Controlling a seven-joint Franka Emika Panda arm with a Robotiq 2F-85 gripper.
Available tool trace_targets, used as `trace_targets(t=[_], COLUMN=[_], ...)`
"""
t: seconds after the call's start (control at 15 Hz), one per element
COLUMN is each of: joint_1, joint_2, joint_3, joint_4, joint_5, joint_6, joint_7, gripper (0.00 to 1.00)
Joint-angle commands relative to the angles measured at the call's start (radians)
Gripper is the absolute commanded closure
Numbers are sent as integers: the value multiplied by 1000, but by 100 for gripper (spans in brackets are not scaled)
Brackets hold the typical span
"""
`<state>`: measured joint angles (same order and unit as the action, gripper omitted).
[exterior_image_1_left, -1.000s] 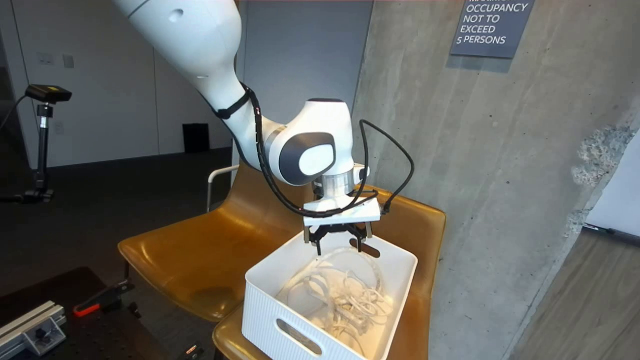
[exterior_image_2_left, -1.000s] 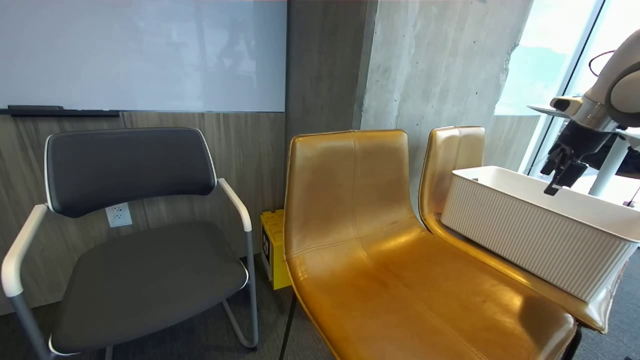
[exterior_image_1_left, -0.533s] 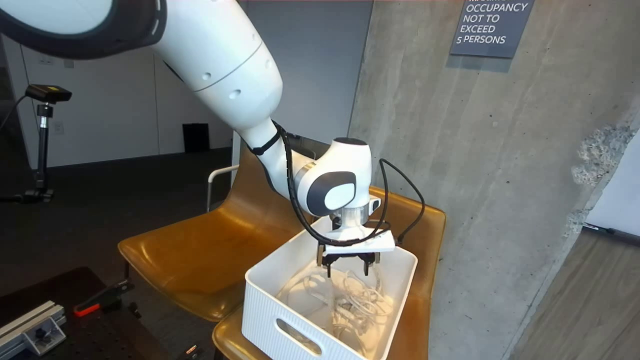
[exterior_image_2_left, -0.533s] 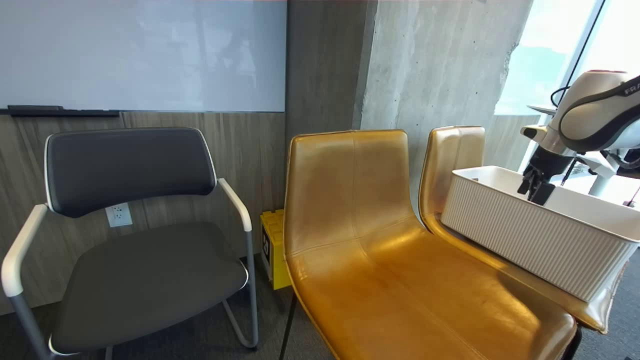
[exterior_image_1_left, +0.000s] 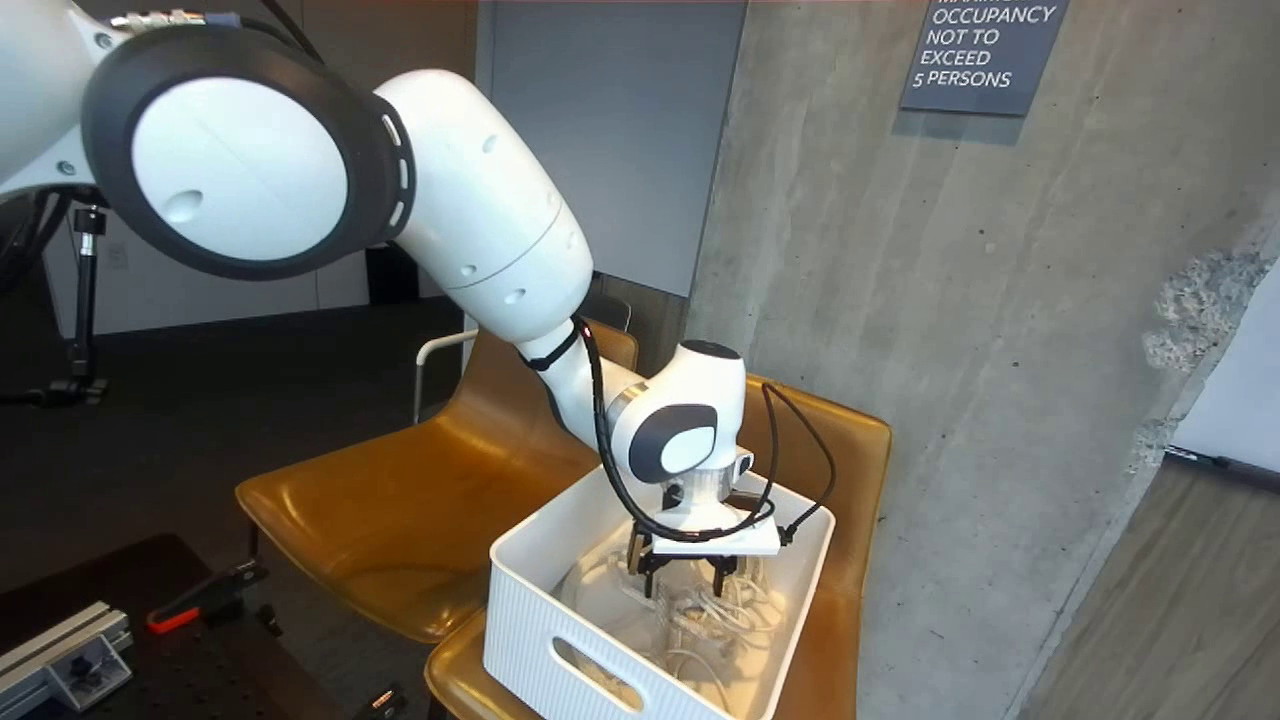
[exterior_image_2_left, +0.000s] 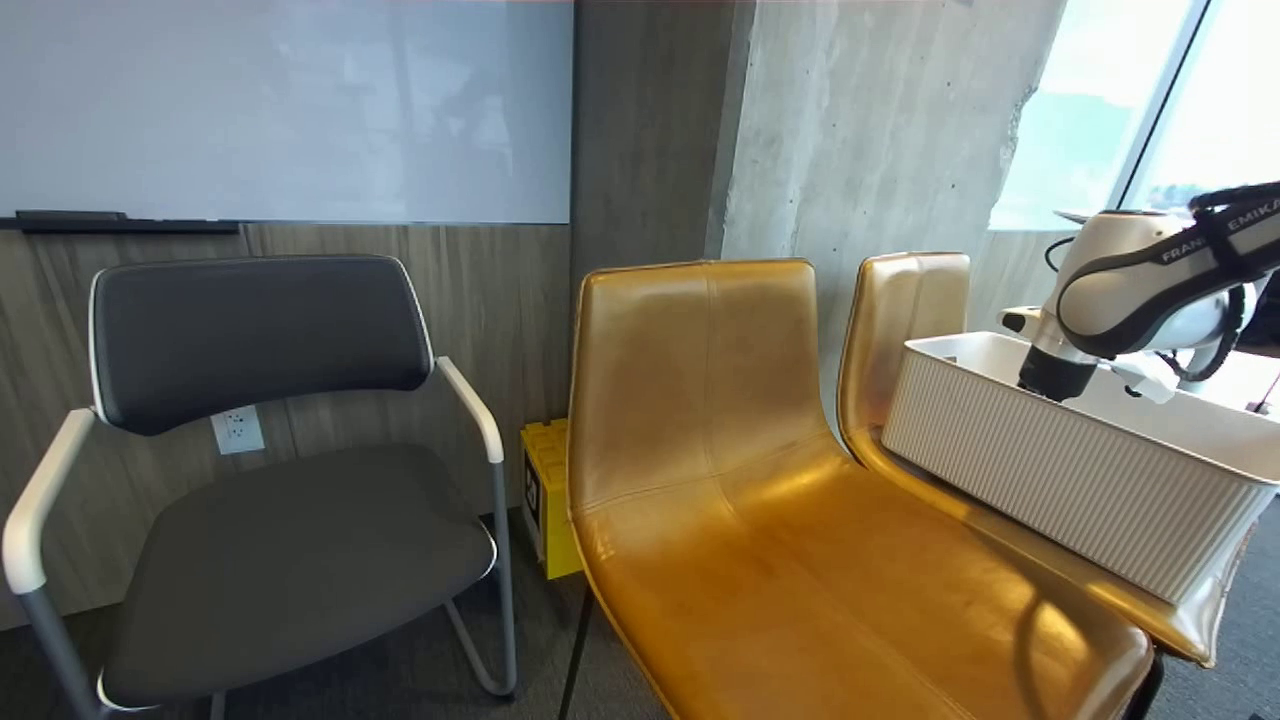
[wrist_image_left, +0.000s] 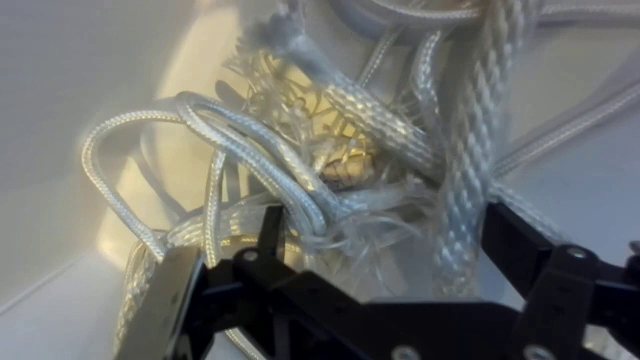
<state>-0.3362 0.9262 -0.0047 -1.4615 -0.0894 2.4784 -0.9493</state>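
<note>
My gripper (exterior_image_1_left: 683, 590) points down inside a white ribbed bin (exterior_image_1_left: 525, 620); the bin also shows in an exterior view (exterior_image_2_left: 1080, 490), where its wall hides the fingers. In the wrist view my gripper (wrist_image_left: 384, 211) is open, with wide space between the black fingers. A thick white braided rope (wrist_image_left: 467, 150) runs between the fingers, close to the right one. Thin white cord loops (wrist_image_left: 250, 157) and a frayed rope end (wrist_image_left: 360, 102) lie in a tangle ahead of the fingertips. The tangled cords (exterior_image_1_left: 725, 615) also show in an exterior view. Nothing is gripped.
The bin stands on a brown chair (exterior_image_1_left: 865, 450), beside another brown chair (exterior_image_1_left: 380, 520). A concrete wall (exterior_image_1_left: 850, 250) rises behind. A grey chair (exterior_image_2_left: 290, 560) and a yellow box (exterior_image_2_left: 550, 490) stand farther off. A dark table with a clamp (exterior_image_1_left: 205, 600) is at lower left.
My gripper has come down from above the bin's rim to inside it, close over the cords. It stays open. The bin and chairs have not moved.
</note>
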Motion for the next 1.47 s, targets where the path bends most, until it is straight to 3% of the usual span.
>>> trace_targets(t=[0.0,0.07,0.13,0.27,0.33,0.87,0.93,1.4], joint_1=[8,14,22,30,35,76,83,126], joint_2=[74,83,89,87,82,-28,-51,-333], joint_3=[7,7,3,2,0,-16,-20,-34], joint_4=[80,81,84,82,78,9,-1,-122], joint_5=[-11,-12,-15,-16,-17,-30,-33,-42], joint_6=[-52,-53,-50,-50,-47,-44,-45,-117], joint_7=[-15,-10,-2,4,8,38,46,111], gripper=[0,2,26,29,36,96,100,97])
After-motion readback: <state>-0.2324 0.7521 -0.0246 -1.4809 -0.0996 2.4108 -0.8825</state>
